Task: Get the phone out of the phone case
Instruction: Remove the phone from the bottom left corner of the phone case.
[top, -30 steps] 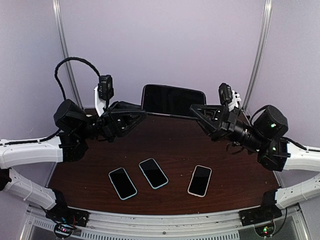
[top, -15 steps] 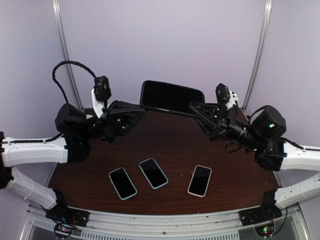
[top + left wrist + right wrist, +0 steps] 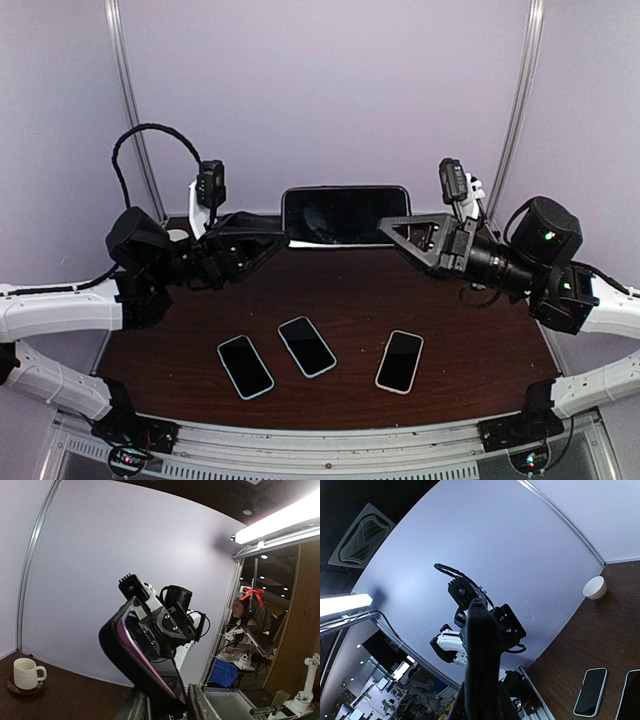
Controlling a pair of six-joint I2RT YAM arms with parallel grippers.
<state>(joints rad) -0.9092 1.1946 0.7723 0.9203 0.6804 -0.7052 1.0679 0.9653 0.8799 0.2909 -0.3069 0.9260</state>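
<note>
Task not done, by look: phone (image 3: 345, 215) sits inside phone case (image 3: 112, 637), no clear gap between them. Pair held in air, long side level, screen toward top camera, above far part of counter (image 3: 350, 290), between arms. Right hand (image 3: 392, 228) clenched on right end of phone case. Left hand (image 3: 280, 238) at left end; that end lies between fingers (image 3: 136, 707), contact unclear, cannot tell if grasping. Remaining: peel case off, free phone.
</note>
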